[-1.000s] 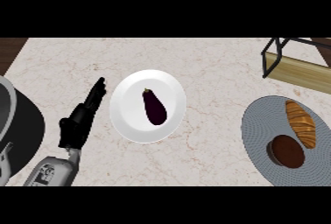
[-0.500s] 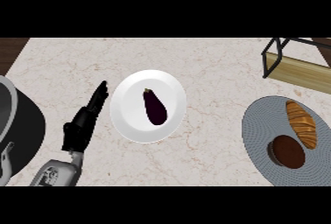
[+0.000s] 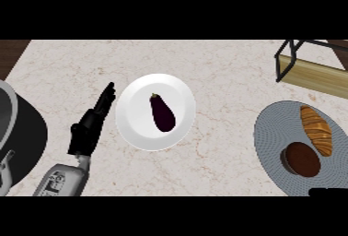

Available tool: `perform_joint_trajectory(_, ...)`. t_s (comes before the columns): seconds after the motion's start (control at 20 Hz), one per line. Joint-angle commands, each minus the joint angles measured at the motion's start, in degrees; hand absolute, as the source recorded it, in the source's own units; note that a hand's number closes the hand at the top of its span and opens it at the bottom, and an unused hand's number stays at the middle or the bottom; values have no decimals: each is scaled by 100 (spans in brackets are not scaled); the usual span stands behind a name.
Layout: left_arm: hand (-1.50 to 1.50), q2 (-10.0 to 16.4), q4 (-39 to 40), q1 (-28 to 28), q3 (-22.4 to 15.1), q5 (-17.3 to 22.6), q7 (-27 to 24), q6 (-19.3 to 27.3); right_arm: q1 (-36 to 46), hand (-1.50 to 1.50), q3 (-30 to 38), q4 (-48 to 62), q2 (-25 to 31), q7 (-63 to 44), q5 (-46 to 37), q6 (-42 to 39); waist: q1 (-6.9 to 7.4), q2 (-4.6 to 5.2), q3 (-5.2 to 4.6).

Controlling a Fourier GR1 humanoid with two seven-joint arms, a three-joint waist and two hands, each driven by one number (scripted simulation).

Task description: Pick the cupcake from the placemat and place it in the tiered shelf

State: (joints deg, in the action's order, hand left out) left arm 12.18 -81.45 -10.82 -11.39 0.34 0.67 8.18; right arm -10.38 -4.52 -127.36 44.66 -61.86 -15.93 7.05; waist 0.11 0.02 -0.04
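While the pale marbled desk (image 3: 224, 60) fills most of the head view, a big black pot (image 3: 20, 133) with a grey rim cuts in from the left edge. A round grey placemat (image 3: 275, 133) lies at the right side, partly out of the view. A white plate (image 3: 136, 124) sits near the middle of the desk, well apart from the placemat. The shelf (image 3: 316, 76), a black wire frame over a wooden board, stands at the upper right corner, just beyond the placemat. The grey left forearm (image 3: 61, 180) comes up from the lower edge between the pot and the plate, and the black left hand (image 3: 88, 131) lies just beside the plate's left rim. Its fingers (image 3: 107, 97) are straight and together, pointing up the view, holding nothing. A golden croissant (image 3: 318, 129) lies on the far part of the placemat. A dark purple eggplant (image 3: 162, 113) lies lengthwise in the middle of the plate. The brown cupcake (image 3: 301, 159) stands on the placemat, just below the croissant and untouched. A black sliver at the lower right edge looks like the right hand (image 3: 329, 191), near the cupcake; too little of it shows to tell whether it is open or closed.
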Motion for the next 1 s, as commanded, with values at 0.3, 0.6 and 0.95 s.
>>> perform_joint_trajectory(0.3,0,76,373,-12,462,78,-360,-439,586,-150,-291,273,-815,-782,-629,-457,-12,1,1)
perform_joint_trajectory(0.6,0,-280,-219,55,171,-245,146,-120,542,-150,-175,935,-1163,-287,-910,-523,-2,-4,4)
perform_joint_trajectory(0.95,0,-113,163,-289,616,-135,139,-521,520,-150,141,1138,-1412,31,-951,-922,-32,-1,4)
